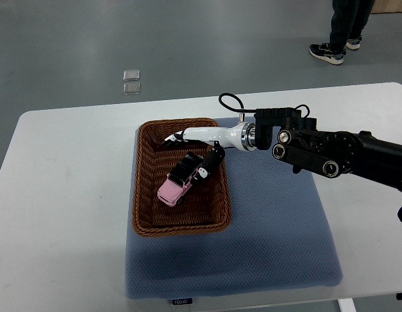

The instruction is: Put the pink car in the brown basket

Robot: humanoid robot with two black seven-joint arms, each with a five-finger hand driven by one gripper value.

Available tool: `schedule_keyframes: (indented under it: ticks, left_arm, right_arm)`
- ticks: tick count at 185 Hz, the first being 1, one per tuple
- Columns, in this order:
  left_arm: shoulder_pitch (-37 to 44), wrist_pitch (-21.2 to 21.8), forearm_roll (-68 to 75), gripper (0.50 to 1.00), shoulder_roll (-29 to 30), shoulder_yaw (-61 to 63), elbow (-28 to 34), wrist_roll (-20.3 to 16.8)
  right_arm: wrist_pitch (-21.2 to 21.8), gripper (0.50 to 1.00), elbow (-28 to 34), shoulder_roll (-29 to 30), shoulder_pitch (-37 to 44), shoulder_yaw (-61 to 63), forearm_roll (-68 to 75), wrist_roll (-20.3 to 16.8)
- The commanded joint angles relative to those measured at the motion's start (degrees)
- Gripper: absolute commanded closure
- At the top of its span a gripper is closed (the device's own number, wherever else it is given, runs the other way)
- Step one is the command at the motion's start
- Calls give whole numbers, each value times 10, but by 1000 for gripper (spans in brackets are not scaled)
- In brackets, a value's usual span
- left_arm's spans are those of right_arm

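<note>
Pink car [180, 181] in brown basket [144, 188], right hand [200, 148] fingers partly indistinct above.

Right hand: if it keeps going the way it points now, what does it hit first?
Probably the far-left wall of the brown basket. The right hand points left, over the pink car; height above the rim is unclear.

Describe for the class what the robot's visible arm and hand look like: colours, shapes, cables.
The right arm is black and blocky, with round silver-ringed joint caps along its side. A shiny metal wrist ring joins it to a slim white forearm shell. The right hand has dark fingers. A black cable loops above the wrist. No left arm shows.
</note>
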Motion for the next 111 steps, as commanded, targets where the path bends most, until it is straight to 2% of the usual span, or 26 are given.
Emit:
schedule_keyframes:
  ticks: [1, 17, 43, 75, 111]
  left_arm:
    - [0, -1, 0, 500, 0, 0, 0, 0]
    - [-1, 0, 0, 500, 0, 0, 0, 0]
    - [-1, -1, 0, 500, 0, 0, 0, 0]
    - [0, -1, 0, 500, 0, 1, 0, 0]
    - [0, -1, 0, 500, 0, 1, 0, 0]
  right_arm:
    - [0, 587, 0, -5, 3, 7, 7, 0]
    - [0, 587, -1, -11, 5, 35, 15, 0]
    - [9, 587, -6, -21, -14, 148, 48, -1]
    - [9, 587, -7, -24, -102, 297, 162, -1]
    - [6, 587, -7, -10, -223, 444, 381, 0]
